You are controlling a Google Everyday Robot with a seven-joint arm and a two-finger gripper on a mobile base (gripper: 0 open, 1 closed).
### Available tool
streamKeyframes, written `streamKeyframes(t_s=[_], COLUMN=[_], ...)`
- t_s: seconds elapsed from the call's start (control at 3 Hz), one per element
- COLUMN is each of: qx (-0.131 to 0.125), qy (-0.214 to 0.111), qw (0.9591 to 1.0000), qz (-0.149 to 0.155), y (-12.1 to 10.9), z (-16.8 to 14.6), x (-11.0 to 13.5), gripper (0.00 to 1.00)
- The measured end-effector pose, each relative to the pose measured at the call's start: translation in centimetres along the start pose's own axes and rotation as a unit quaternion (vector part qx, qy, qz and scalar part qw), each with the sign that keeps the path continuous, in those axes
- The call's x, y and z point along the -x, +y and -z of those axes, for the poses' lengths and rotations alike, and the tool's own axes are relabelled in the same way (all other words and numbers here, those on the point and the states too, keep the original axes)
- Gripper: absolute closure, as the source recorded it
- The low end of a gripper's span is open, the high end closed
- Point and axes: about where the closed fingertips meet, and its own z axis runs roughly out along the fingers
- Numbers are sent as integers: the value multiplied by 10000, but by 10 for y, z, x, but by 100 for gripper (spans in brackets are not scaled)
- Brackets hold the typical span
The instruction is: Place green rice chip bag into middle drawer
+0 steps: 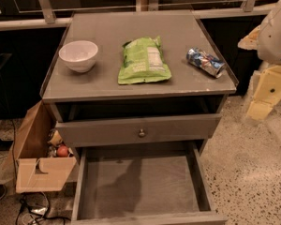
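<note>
The green rice chip bag [144, 61] lies flat on the grey cabinet top [107, 83], near its middle, label panel up. The middle drawer [145, 184] is pulled out wide at the bottom of the view, its flat floor bare. My gripper [260, 107] hangs at the right edge of the view, beside the cabinet's right side, below the white arm [276, 32]. It is well apart from the bag and to the right of the drawer, with nothing seen in it.
A white bowl [78, 55] stands on the left of the cabinet top and a crushed blue-silver can [205, 62] lies on the right. A drawer front with a round knob [141, 133] sits above the open drawer. A cardboard box [37, 158] and cables [35, 210] are on the floor at left.
</note>
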Motion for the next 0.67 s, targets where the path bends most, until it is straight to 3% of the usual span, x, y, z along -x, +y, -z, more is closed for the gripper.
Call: streamKeyframes(t_s=[0.33, 0.67], qx=[-10, 185], qy=[-3, -34], qw=[10000, 9997], qz=[7, 167], y=[-1, -16], z=[0, -29], x=[1, 29], gripper=[0, 0])
